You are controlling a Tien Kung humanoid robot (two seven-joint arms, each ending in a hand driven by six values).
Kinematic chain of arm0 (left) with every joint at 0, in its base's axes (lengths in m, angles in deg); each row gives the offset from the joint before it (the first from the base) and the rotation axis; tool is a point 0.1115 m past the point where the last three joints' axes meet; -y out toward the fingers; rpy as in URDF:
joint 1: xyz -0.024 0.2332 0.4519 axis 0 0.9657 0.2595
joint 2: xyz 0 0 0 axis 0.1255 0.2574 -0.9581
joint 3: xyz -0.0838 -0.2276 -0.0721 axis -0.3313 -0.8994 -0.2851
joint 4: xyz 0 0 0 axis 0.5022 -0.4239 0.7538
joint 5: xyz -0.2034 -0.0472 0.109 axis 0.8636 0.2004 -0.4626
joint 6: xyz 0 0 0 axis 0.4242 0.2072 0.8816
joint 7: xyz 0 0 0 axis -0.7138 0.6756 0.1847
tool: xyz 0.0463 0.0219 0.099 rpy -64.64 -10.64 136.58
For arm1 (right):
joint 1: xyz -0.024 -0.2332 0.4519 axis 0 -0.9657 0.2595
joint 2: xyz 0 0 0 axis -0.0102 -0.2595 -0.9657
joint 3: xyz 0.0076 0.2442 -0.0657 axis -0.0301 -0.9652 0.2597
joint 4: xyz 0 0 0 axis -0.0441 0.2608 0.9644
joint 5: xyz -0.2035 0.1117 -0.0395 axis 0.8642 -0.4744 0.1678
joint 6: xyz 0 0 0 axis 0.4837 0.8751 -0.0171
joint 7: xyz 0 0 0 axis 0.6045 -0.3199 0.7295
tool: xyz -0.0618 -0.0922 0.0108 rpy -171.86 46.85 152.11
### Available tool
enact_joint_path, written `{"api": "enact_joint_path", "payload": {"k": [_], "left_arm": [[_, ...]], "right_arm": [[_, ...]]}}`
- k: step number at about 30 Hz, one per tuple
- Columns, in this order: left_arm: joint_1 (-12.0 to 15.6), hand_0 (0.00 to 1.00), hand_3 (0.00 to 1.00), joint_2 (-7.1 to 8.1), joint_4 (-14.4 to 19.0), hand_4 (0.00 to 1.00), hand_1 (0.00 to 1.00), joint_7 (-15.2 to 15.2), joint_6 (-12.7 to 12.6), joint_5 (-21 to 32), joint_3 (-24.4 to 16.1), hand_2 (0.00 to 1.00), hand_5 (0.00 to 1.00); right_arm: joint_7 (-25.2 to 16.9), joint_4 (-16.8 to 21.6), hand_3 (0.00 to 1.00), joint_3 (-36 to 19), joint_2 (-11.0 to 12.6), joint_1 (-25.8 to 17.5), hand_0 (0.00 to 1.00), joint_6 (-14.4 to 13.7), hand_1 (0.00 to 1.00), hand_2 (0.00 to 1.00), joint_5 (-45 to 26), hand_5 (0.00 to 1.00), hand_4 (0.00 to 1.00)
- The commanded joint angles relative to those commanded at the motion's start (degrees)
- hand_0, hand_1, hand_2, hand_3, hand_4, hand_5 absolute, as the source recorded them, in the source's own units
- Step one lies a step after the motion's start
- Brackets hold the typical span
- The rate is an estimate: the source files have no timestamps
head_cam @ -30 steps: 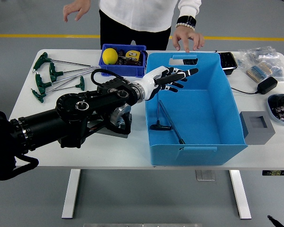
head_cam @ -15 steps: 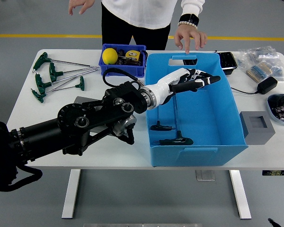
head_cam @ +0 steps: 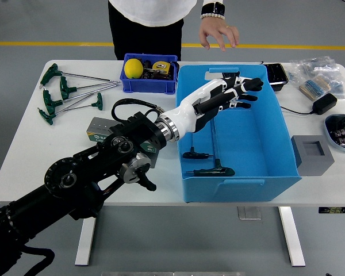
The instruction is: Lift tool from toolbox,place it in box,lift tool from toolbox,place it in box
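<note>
Now the left hand (head_cam: 241, 92) hangs over the far part of the big blue box (head_cam: 279, 138) with its fingers stretched out and holding nothing, its white forearm slanting up from the black arm that crosses the bench's near left. Below it, on the box floor toward the near left corner, lie two black T-handle tools (head_cam: 210, 164), one shaft running back toward the far wall. Just left of the box, partly hidden behind the arm, sits a grey-green toolbox (head_cam: 101, 129). At the bench's far left lie green-handled T-wrenches (head_cam: 63, 95), and a small blue bin (head_cam: 149, 84) with a yellow ball (head_cam: 133, 68) stands against the box's far left corner. Beyond the far edge a person's hand (head_cam: 218, 35) hovers with fingers spread, touching nothing. Near the right edge sits a grey block (head_cam: 311, 154).
</note>
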State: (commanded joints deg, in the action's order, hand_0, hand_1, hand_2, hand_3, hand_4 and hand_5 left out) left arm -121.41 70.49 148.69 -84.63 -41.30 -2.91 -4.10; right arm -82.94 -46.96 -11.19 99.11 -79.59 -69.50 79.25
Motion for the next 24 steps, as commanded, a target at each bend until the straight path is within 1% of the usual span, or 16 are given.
{"api": "enact_joint_path", "payload": {"k": [1,2,3,6,8,9,10,11,12,14,16,18,19,20,22,24], "left_arm": [[1.0,0.689,0.686,0.00,0.6,0.998,0.671,-0.2,0.0,0.8,-1.6,0.731,0.771],[1.9,0.668,0.676,0.00,1.2,0.998,0.650,-0.2,0.3,1.2,-3.1,0.714,0.781],[3.0,0.668,0.676,0.33,1.9,0.998,0.650,-0.1,0.6,1.2,-4.5,0.714,0.781],[5.9,0.668,0.676,2.68,3.5,0.998,0.650,0.2,1.4,1.5,-8.0,0.714,0.781],[8.3,0.662,0.675,4.84,4.8,0.998,0.643,0.2,1.4,0.9,-10.5,0.707,0.785],[9.6,0.662,0.675,5.79,5.4,0.998,0.643,0.0,1.0,0.2,-11.9,0.707,0.785],[10.4,0.662,0.675,6.41,5.9,0.998,0.643,-0.2,0.7,-0.4,-12.8,0.707,0.785],[11.9,0.662,0.675,7.32,6.9,0.998,0.643,-0.6,0.1,-2.3,-14.5,0.707,0.785],[12.9,0.662,0.675,7.77,7.5,0.998,0.643,-0.8,-0.2,-4.3,-15.9,0.707,0.785],[14.5,0.663,0.677,8.54,8.7,0.998,0.651,-1.5,-0.7,-7.9,-18.0,0.715,0.789],[16.5,0.663,0.677,9.30,9.9,0.998,0.651,-2.5,-1.3,-12.6,-20.8,0.715,0.789],[18.2,0.663,0.677,9.83,10.2,0.998,0.651,-3.2,-1.6,-16.5,-22.6,0.715,0.789],[19.1,0.663,0.677,10.09,10.2,0.998,0.651,-3.6,-1.8,-17.1,-23.2,0.715,0.789],[20.0,0.786,0.741,10.28,10.1,0.998,0.777,-4.0,-2.1,-17.2,-23.8,0.835,0.799],[21.9,0.786,0.741,10.44,9.6,0.998,0.777,-5.3,-3.0,-17.1,-24.7,0.835,0.799],[24.1,0.786,0.741,10.50,9.2,0.998,0.777,-6.8,-3.3,-17.1,-25.4,0.835,0.799]], "right_arm": [[0.0,0.0,0.558,0.0,0.0,-0.1,0.646,0.0,0.631,0.705,-0.1,0.748,0.805],[-0.1,0.0,0.557,0.1,-0.1,-0.1,0.646,0.0,0.631,0.705,-0.2,0.747,0.805],[0.0,-0.1,0.557,0.0,-0.2,-0.3,0.646,0.0,0.631,0.705,-0.2,0.747,0.805],[0.1,-0.2,0.557,-0.3,-0.4,-0.5,0.646,0.0,0.631,0.705,0.1,0.747,0.805],[0.1,-0.2,0.557,-0.2,-0.6,-0.7,0.647,0.0,0.631,0.705,-0.2,0.748,0.804],[0.0,-0.3,0.557,-0.1,-0.6,-0.8,0.647,0.0,0.631,0.705,-0.5,0.748,0.804],[-0.1,-0.3,0.557,0.0,-0.7,-0.9,0.647,0.0,0.631,0.705,-0.7,0.748,0.804],[-0.1,-0.3,0.557,0.0,-0.8,-1.0,0.647,0.0,0.631,0.705,-1.0,0.748,0.804],[-0.2,-0.4,0.557,0.1,-0.8,-1.0,0.647,0.0,0.631,0.705,-1.1,0.748,0.804],[-0.2,-0.4,0.557,0.1,-0.8,-1.1,0.647,0.0,0.632,0.705,-1.2,0.748,0.804],[-0.3,-0.4,0.557,0.1,-0.8,-1.3,0.647,-0.1,0.632,0.705,-1.2,0.748,0.804],[-0.3,-0.5,0.557,0.1,-0.8,-1.3,0.647,-0.1,0.632,0.705,-1.1,0.748,0.804],[-0.3,-0.5,0.557,0.1,-0.8,-1.3,0.647,-0.1,0.632,0.705,-1.2,0.748,0.804],[-0.3,-0.5,0.557,0.2,-0.8,-1.3,0.647,-0.1,0.632,0.705,-1.3,0.747,0.803],[-0.5,-0.4,0.557,0.4,-0.8,-1.3,0.647,-0.1,0.632,0.705,-1.7,0.747,0.803],[-0.6,-0.4,0.557,0.5,-0.8,-1.5,0.647,-0.1,0.632,0.705,-1.9,0.747,0.803]]}}
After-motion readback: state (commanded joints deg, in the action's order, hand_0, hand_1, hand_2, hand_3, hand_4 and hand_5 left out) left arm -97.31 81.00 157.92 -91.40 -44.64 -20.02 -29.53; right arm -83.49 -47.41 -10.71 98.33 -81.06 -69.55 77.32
